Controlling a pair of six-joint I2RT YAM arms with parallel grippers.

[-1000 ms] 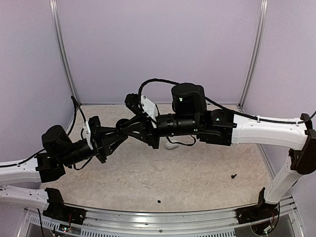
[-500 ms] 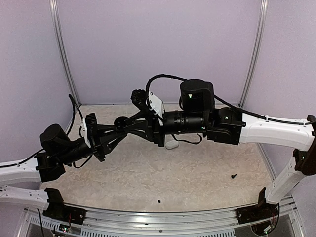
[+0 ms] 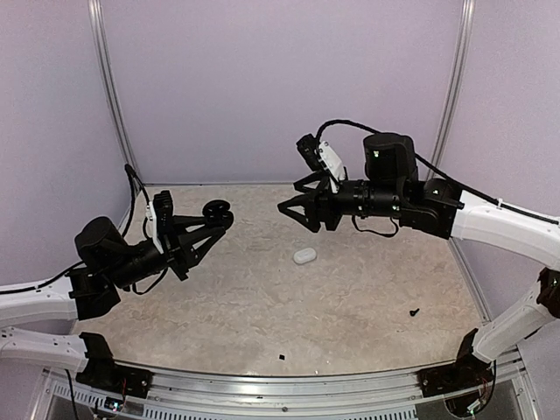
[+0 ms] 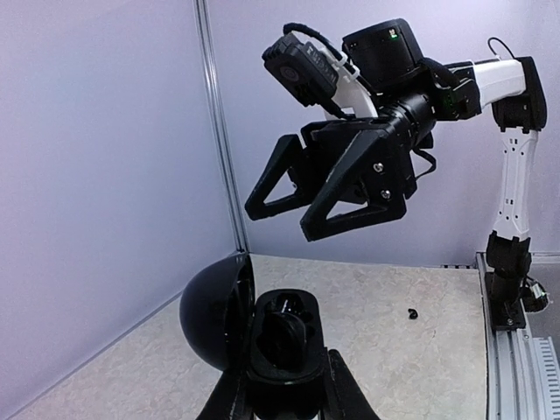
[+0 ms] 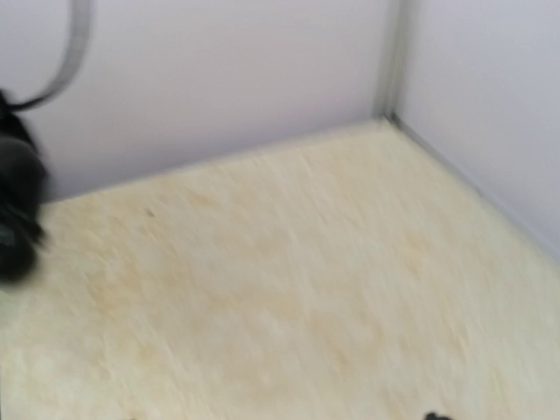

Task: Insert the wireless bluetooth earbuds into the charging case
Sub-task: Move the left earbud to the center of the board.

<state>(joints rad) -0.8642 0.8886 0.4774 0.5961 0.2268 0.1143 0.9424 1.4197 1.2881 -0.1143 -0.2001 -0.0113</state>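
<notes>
My left gripper [image 3: 215, 216] [image 4: 287, 383] is shut on a black charging case [image 4: 289, 337] [image 3: 219, 209], held above the table's left side. The case's domed lid [image 4: 214, 311] stands open to the left. A dark rounded shape that looks like an earbud lies in its well. My right gripper [image 3: 294, 219] [image 4: 278, 223] hangs open and empty in the air, up and to the right of the case and well apart from it. The right wrist view is blurred and shows table and walls, none of its own fingers.
A small white oval pebble-shaped case [image 3: 304, 255] lies shut mid-table below the right gripper. Tiny black bits lie at the right [image 3: 415, 311] [image 4: 412, 313] [image 5: 435, 416] and near the front edge [image 3: 282, 357]. Lilac walls with metal corner posts [image 3: 111, 96] enclose the table.
My right gripper was at the black case in the left gripper; it has pulled back to the right and opened. The left gripper stays shut on the case and has barely moved.
</notes>
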